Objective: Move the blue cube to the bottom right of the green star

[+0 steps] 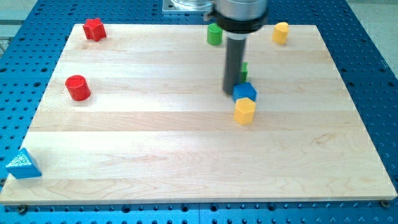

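Pale wooden boards are forming the table top [155, 143], which is lying on a blue perforated base plate [367, 74] that is showing on every side. Near the middle, a little toward the view's right, the blue cube [245, 92] is sitting with its lighter top face catching the light and its darker sides facing the view's bottom. My tip [232, 92] is resting just beside the cube's left edge, so close that I cannot tell whether the two are touching. Being a plain dark rod, it is gripping nothing; it has no jaws to open or close. Behind the rod, only a sliver of the green star [244, 70] is peeking out at the rod's right side, just above the blue cube, and its shape is mostly hidden. Directly below the blue cube, and touching it or nearly so, a yellow block [244, 111] is standing. A green cylinder [214, 34] and a second yellow block [280, 32] are standing near the view's top edge. A red star [94, 29] is lying at the top left, a red cylinder [78, 88] on the left side, and a blue triangle [22, 164] is standing near the bottom left corner. No writing or labels are readable anywhere
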You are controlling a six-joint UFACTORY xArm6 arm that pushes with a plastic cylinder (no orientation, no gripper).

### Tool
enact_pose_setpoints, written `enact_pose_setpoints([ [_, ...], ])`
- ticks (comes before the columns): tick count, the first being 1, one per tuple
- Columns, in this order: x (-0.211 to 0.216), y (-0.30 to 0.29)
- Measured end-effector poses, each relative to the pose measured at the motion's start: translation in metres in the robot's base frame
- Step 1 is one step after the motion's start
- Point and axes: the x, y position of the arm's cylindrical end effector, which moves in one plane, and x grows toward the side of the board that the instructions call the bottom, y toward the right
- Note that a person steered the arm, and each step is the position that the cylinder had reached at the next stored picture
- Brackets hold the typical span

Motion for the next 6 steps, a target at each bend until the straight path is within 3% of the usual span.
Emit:
enact_pose_setpoints([
  [1,0.009,-0.054],
  [2,0.036,-0.011],
  [4,0.017,0.095],
  [5,0.014,0.114],
  [6,-0.036,0.104],
])
